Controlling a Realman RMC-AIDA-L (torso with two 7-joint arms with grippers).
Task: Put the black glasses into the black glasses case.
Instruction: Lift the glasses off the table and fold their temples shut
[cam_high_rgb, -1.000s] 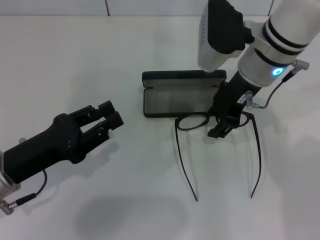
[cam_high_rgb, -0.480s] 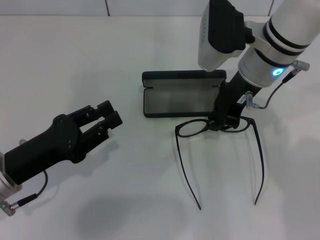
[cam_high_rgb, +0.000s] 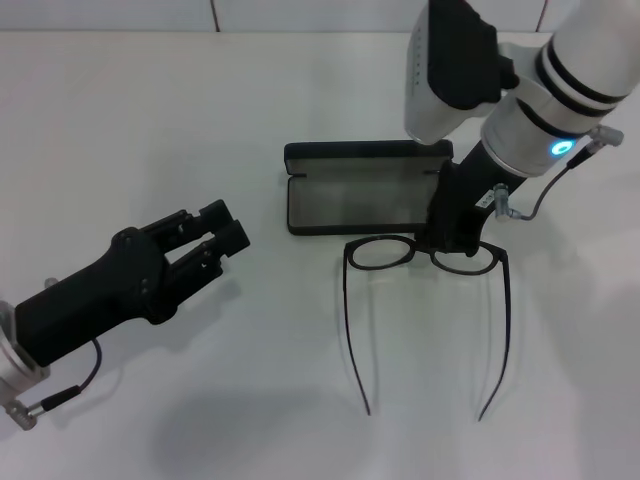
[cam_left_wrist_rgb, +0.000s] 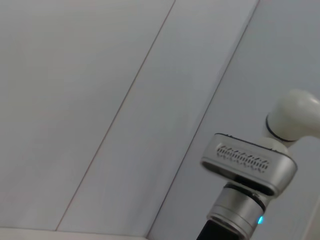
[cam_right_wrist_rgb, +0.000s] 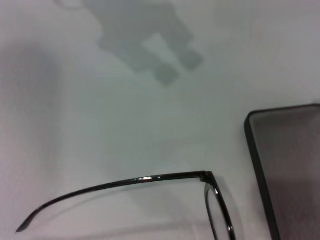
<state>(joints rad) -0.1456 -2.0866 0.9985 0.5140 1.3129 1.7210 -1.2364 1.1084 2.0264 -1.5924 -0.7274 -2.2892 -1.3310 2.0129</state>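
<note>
Two dark grippers work over a white table (cam_high_rgb: 150, 120). The right gripper (cam_high_rgb: 452, 238) pinches the bridge of thin black-framed glasses (cam_high_rgb: 385, 253), temple arms pointing to 6 o'clock. At 12 o'clock of them lies the open matte black rectangular case (cam_high_rgb: 355, 195). The left gripper (cam_high_rgb: 215, 240), at 9 o'clock, hovers with fingers slightly parted, holding nothing.

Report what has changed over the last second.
The right gripper has closed on the bridge of the black glasses and raised them off the table; the temple arms now hang slightly farther from the case. The black glasses case lies open as before, and the left gripper stays parked.
</note>
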